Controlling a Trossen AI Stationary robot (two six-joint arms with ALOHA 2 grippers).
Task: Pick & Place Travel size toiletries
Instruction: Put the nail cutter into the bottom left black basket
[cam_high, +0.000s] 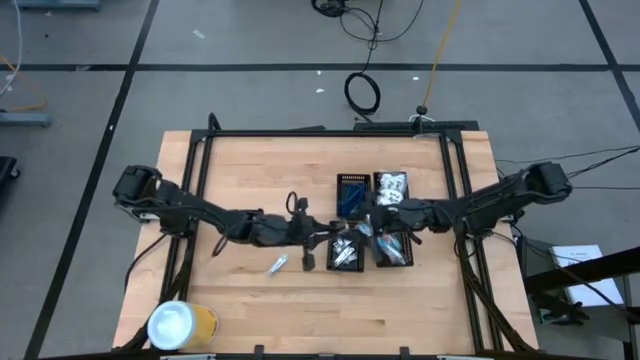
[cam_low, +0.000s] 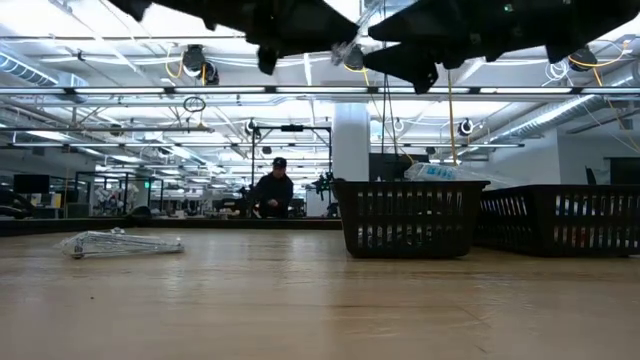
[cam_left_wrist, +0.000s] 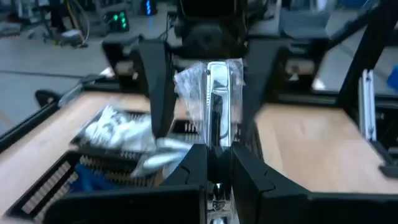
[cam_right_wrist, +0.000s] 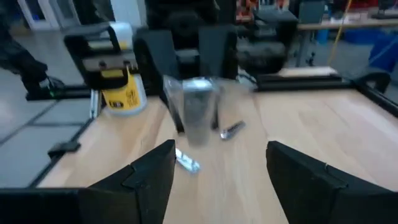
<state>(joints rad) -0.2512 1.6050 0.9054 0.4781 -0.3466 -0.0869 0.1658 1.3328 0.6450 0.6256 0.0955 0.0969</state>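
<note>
- The left pincer (cam_left_wrist: 217, 163) is clamped on a slim silvery toiletry in a crinkly clear wrapper (cam_left_wrist: 211, 102), carried upright above the wooden worktop (cam_high: 250, 170), just beside the cluster of four black gridded plastic trays (cam_high: 348, 195).
- The step in hand looks like the handover: the wrapped piece is lifted and being passed to the right pincer, not yet let go.
- The next move would call for the right pincer closing on the packet and the left one then letting go; which compartment it belongs in cannot be told.
- The right pincer (cam_right_wrist: 217, 163) hangs with its fingers partly open and nothing between them, over the same tray cluster and facing the left one.
- The packet looks light, thin and slippery, its film bunched above the fingertips; it may twist as it drops.
- On the worktop beside the trays lies another clear-wrapped silvery toiletry (cam_high: 277, 265), still to be collected.
- The trays already hold blue razors (cam_high: 352, 200) and pale sachets (cam_high: 391, 184).
- A yellow cylinder with a white lid (cam_high: 181, 325) stands well apart from the trays, at the worktop's corner.
</note>
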